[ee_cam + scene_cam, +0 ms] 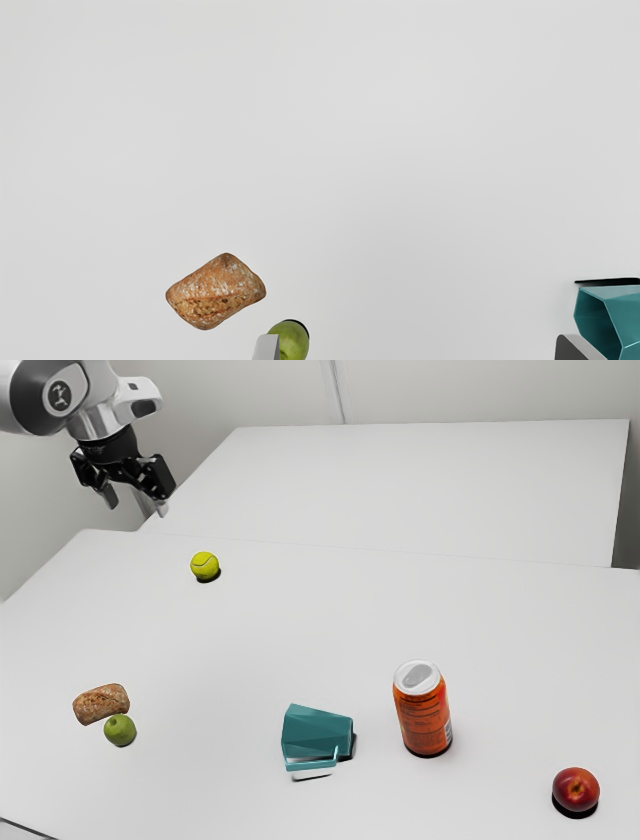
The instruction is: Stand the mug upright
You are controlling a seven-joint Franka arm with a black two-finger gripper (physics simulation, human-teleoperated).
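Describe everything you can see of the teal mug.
The teal mug has flat facets and a slight sheen, perhaps glazed ceramic or plastic. It lies on its side on the white table, mouth facing roughly toward the green apple, its handle on the side nearest the exterior camera. Only the table touches it; the open gripper is well clear.

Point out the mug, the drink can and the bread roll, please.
Mug (316,732), exterior view: side of its body.
Drink can (422,718), exterior view: its orange side.
Bread roll (216,292), wrist view: its crust.
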